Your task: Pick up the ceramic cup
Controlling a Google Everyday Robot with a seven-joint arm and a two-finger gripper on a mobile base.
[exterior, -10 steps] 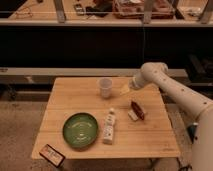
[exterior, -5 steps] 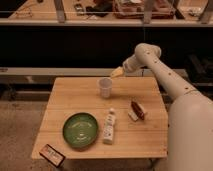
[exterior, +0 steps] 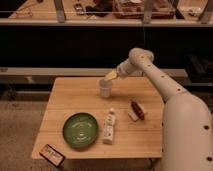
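The ceramic cup (exterior: 104, 88) is small, plain and white and stands upright on the far middle of the wooden table (exterior: 70, 100). My gripper (exterior: 111, 75), with yellowish fingers, hangs just above and slightly right of the cup's rim, at the end of the white arm (exterior: 160, 80) that reaches in from the right.
A green plate (exterior: 80, 130) lies at the front left. A white capped bottle (exterior: 109, 126) lies beside it. A dark red and white packet (exterior: 136, 110) lies to the right. A small dark packet (exterior: 52, 155) hangs at the front left edge. Shelving stands behind the table.
The arm has swung up and to the left, carrying my gripper from the table's right side to just above the cup. The cup has not moved.
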